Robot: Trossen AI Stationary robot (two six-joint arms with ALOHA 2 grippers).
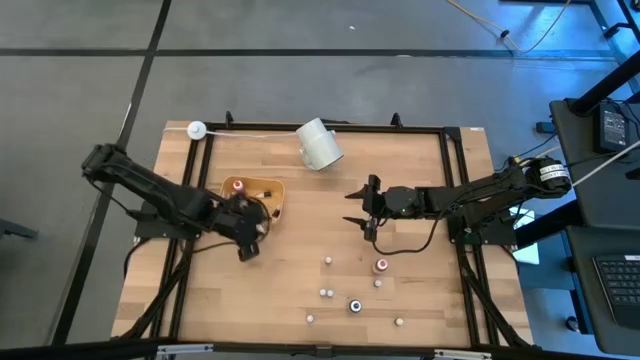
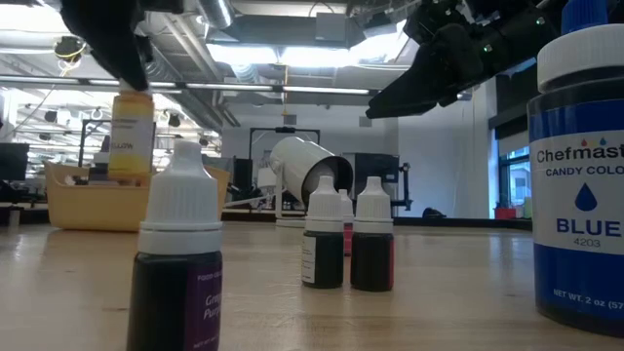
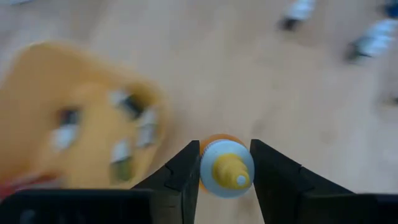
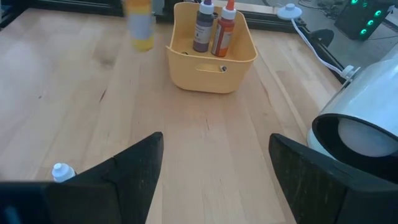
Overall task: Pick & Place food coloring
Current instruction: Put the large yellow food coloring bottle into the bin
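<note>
Gleaming yellow-tipped bottle [image 3: 227, 171] between fingers [image 3: 186, 177]

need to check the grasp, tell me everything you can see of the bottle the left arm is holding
The held bottle is a small dropper bottle of yellow-orange coloring with a whitish cap and a yellow tip, plastic by its look. It hangs upright in the air, clamped between the left gripper's dark fingers, which press its two sides. It sits just beside the yellow bin, above the wooden table, touching nothing else.
</note>
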